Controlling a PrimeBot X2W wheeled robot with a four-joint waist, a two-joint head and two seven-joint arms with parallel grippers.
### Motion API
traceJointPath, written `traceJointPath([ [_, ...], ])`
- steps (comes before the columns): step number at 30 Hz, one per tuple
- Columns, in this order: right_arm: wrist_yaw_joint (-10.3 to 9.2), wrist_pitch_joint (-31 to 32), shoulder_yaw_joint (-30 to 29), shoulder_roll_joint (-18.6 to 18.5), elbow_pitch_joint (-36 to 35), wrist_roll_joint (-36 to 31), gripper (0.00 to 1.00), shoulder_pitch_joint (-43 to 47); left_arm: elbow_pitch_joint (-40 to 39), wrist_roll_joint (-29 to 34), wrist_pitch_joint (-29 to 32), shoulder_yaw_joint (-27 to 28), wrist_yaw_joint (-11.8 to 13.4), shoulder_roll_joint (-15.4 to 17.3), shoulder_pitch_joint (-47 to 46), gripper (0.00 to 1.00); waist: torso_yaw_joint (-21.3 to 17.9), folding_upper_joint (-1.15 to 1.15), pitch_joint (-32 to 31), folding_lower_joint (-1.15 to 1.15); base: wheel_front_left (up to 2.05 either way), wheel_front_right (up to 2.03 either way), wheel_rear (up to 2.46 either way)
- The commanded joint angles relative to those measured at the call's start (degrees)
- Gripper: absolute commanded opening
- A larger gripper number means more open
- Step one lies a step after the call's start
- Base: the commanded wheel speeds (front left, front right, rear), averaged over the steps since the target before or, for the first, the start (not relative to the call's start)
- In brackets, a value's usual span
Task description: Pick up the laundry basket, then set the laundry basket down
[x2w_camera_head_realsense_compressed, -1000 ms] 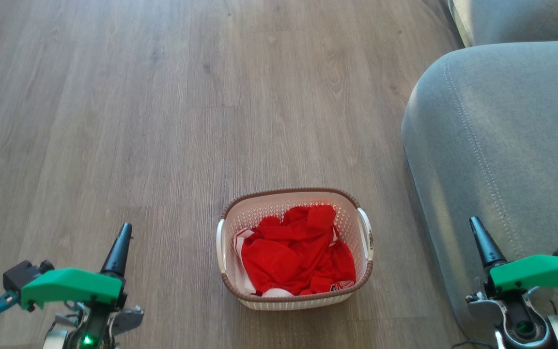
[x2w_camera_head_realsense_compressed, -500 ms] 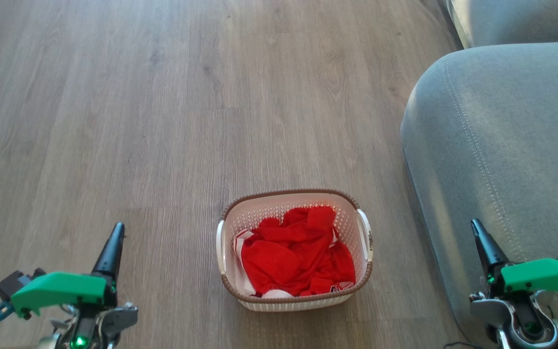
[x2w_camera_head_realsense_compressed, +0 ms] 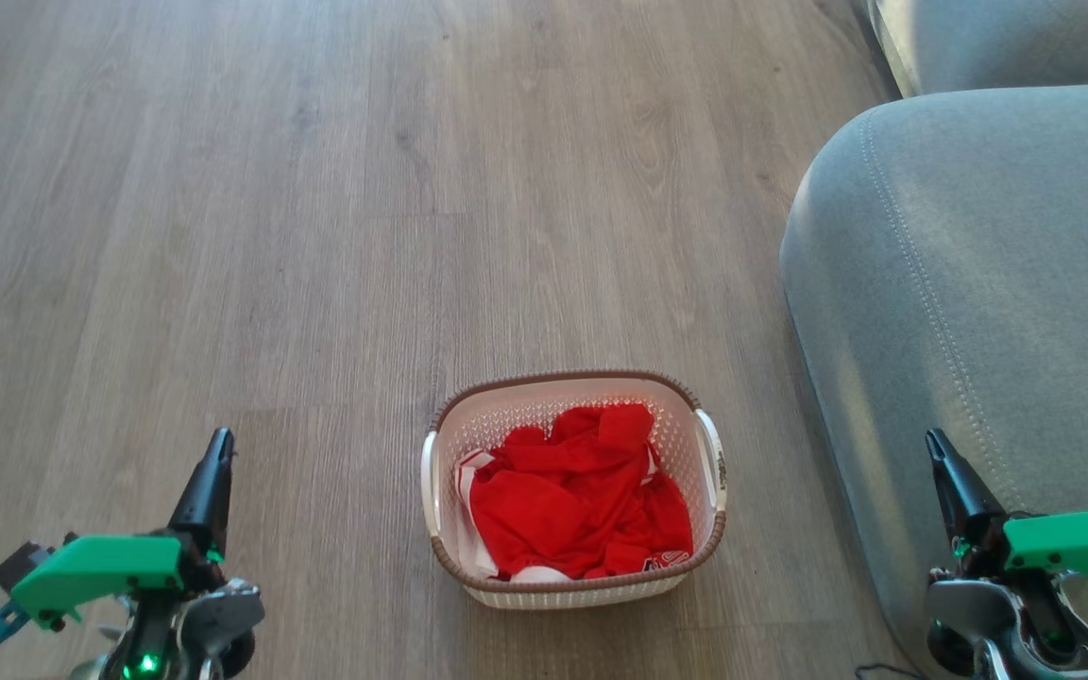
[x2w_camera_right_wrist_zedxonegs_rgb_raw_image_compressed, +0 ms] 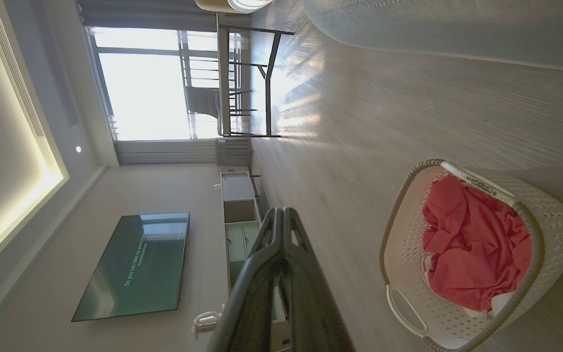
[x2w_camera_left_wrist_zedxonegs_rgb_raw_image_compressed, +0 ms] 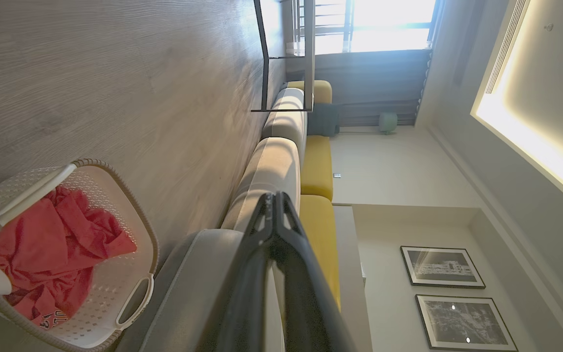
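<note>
The laundry basket (x2w_camera_head_realsense_compressed: 574,578) stands on the wooden floor at the lower middle of the head view: white perforated plastic, brown braided rim, white side handles, red-and-white clothing inside. It also appears as the laundry basket (x2w_camera_left_wrist_zedxonegs_rgb_raw_image_compressed: 110,313) in the left wrist view and the laundry basket (x2w_camera_right_wrist_zedxonegs_rgb_raw_image_compressed: 550,230) in the right wrist view. My left gripper (x2w_camera_head_realsense_compressed: 218,444) is shut and empty, well to the basket's left. My right gripper (x2w_camera_head_realsense_compressed: 934,442) is shut and empty, to the basket's right, in front of the sofa arm. Both sets of dark fingers (x2w_camera_left_wrist_zedxonegs_rgb_raw_image_compressed: 274,205) (x2w_camera_right_wrist_zedxonegs_rgb_raw_image_compressed: 281,215) meet at their tips.
A grey sofa arm (x2w_camera_head_realsense_compressed: 969,283) rises close to the basket's right side. Wooden floor (x2w_camera_head_realsense_compressed: 317,236) stretches ahead and to the left. The wrist views show a black-framed table (x2w_camera_right_wrist_zedxonegs_rgb_raw_image_compressed: 247,83), a wall television (x2w_camera_right_wrist_zedxonegs_rgb_raw_image_compressed: 135,266), yellow sofa cushions (x2w_camera_left_wrist_zedxonegs_rgb_raw_image_compressed: 316,166) and framed pictures (x2w_camera_left_wrist_zedxonegs_rgb_raw_image_compressed: 440,266).
Both grippers have turned a little at about the same height in the head view, the left drifting left and the right slightly right. The basket has stayed in place on the floor.
</note>
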Motion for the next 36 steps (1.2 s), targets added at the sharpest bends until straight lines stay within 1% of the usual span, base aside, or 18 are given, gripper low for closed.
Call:
traceJointPath([
  [1,-0.08,0.65,0.88,-0.64,-1.62,2.05,0.0,-2.93,-1.43,-1.75,0.4,2.48,-0.72,0.15,-3.44,0.0,-0.01,0.0,-0.03,0.0,0.0,0.0,0.0],
  [3,-0.09,0.75,0.81,-0.63,-1.54,2.9,0.0,-2.94,-1.27,-2.47,0.51,2.73,-0.89,0.04,-3.5,0.0,-0.01,0.0,-0.05,0.0,0.0,0.0,0.0],
  [36,-0.09,0.87,0.66,-0.53,-1.54,2.78,0.0,-2.96,-1.26,-2.09,0.87,3.19,-0.89,-0.28,-3.54,0.0,-0.01,0.0,-0.05,0.0,0.0,0.0,0.0],
])
